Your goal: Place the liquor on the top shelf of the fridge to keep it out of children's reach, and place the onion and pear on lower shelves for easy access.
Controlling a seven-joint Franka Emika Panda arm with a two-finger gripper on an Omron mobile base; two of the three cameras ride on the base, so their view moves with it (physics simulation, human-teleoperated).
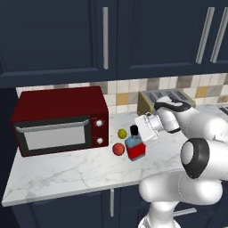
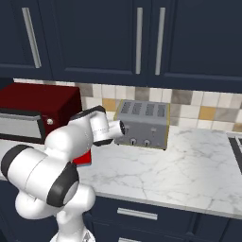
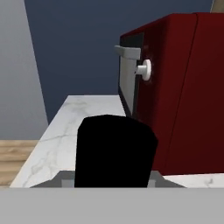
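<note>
The liquor (image 1: 136, 149), a blue bottle with a red label, stands on the marble counter (image 1: 67, 171) right of the microwave. My gripper (image 1: 139, 129) reaches in from the right at the bottle's black cap (image 3: 114, 153). The cap sits very near in the hand view, spanning the gap between the jaws, so the gripper looks shut on it. The onion (image 1: 118, 149), a red ball, lies just left of the bottle. The pear (image 1: 122, 133), yellow-green, rests behind the onion. A sliver of the red label (image 2: 85, 158) shows behind my arm. A flat grey surface (image 3: 17, 65), possibly the fridge's side, stands beyond the counter's left end.
A dark red microwave (image 1: 60, 120) stands on the counter left of the objects, with its knob side (image 3: 144, 70) facing forward. A grey toaster (image 2: 142, 124) sits against the tiled wall to the right. Dark navy cabinets (image 1: 107, 35) hang overhead.
</note>
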